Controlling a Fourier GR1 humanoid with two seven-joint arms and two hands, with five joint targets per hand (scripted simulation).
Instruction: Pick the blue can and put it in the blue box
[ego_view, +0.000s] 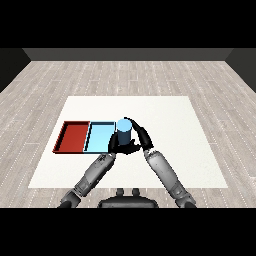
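**Blue can held at the right edge of the light blue tray**

Where the two grey forearms converge near the middle of the white rectangular table (165, 115), a smooth blue cylindrical can (123, 131) stands upright, its paler top face turned toward the head view. No label, brand mark or writing can be read on the can, the trays or the table.

Right hand (140, 137): black, at about 3 o'clock of the can, fingers curled round its right side and behind it. Clamped on the can. Its forearm runs off toward 5 o'clock, to the lower right.

Left hand (119, 146): black, at about 6 o'clock of the can, just below its base and overlapping it in view. Fingers merge with the right hand's dark shape there; cannot tell whether they are spread or closed, or whether they touch the can. Its forearm runs off toward 7 o'clock, to the lower left.

Shallow light blue rectangular tray (99, 136): at 9 o'clock of the can, flat on the table. The can is just right of the tray's right edge in view.

Shallow red rectangular tray (72, 137): at 9 o'clock of the blue tray, the two touching along one long side. Well apart from the can.
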